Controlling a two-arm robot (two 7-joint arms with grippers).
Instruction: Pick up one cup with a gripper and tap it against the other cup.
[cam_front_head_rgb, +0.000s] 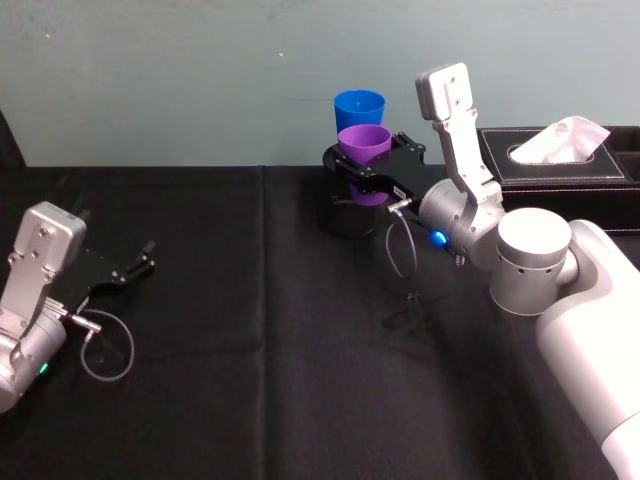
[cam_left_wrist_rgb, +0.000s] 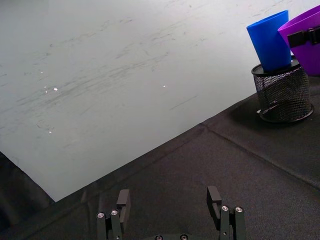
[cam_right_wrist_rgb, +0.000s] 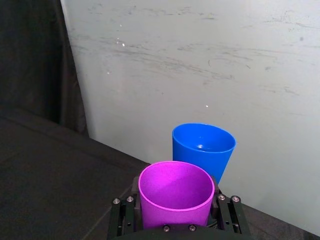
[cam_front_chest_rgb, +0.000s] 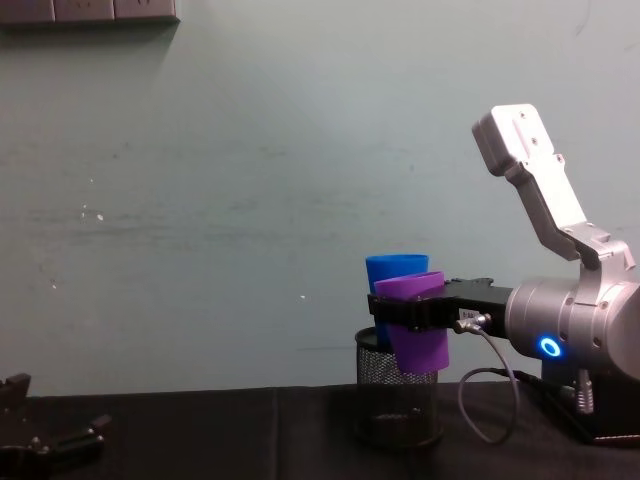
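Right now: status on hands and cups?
Right hand shut on purple cup, raised beside blue cup, contact unclear. Blue cup sits in mesh pen holder. Left hand open, parked at left.

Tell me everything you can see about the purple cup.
The purple cup is a smooth, plastic-looking tapered tumbler, wider at the rim, open end up and empty. The right hand clamps its sides, holding it off the table, slightly tilted, just in front of the blue cup; whether the two touch is unclear.
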